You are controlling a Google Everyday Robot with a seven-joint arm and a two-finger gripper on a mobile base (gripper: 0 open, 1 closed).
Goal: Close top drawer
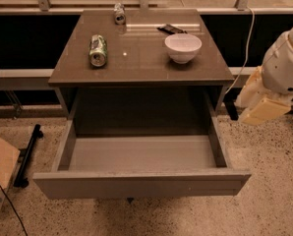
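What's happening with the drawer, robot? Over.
End effector at right, beside the cabinet, touching nothing. Drawer wide open, empty inside. Nothing blocking it.

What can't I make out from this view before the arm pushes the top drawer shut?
All in the camera view:
- The gripper, right of the cabinet: blends into the arm, which the right edge cuts off.
- Whatever lies below the top drawer: hidden by its pulled-out front panel.
- The dark flat thing behind the bowl: too small to identify.
- The cavity behind the drawer box: lost in shadow.
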